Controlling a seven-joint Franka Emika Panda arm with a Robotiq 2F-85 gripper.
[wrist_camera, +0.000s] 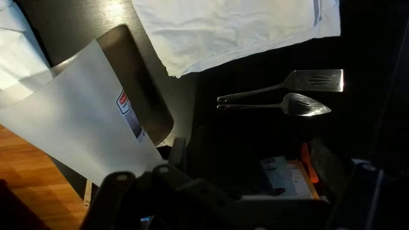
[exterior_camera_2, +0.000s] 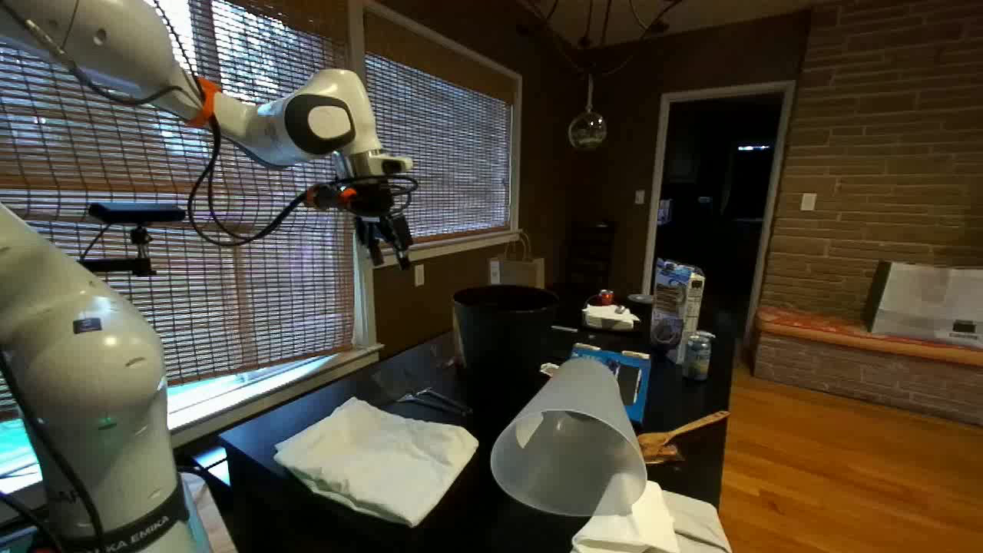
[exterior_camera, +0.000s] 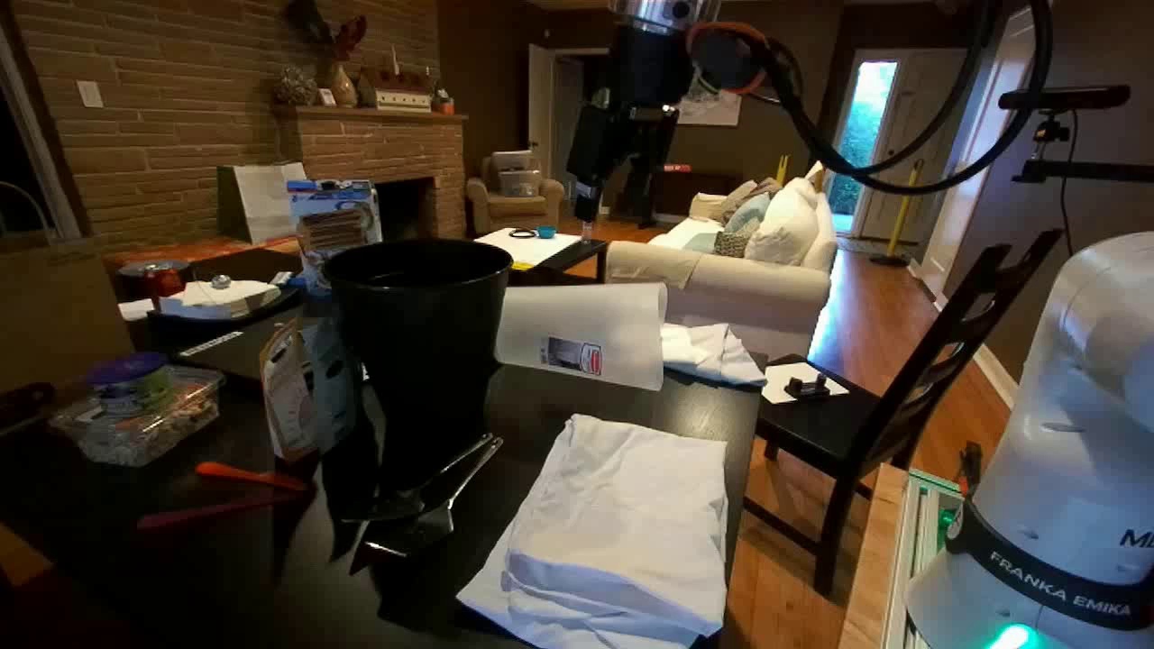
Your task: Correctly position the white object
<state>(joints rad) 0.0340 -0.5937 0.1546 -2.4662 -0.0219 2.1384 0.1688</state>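
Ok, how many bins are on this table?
2: the black bin, standing upright, and the white bin, lying on its side beside it. I see no others.

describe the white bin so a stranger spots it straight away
On the dark table stands a black bin. Beside it, the white bin lies on its side. Unlike the folded cloth nearby, it is hollow and tapered, with a label.

the black band [exterior_camera: 1057, 581] on the robot arm [exterior_camera: 1073, 388] reads "franka emika".
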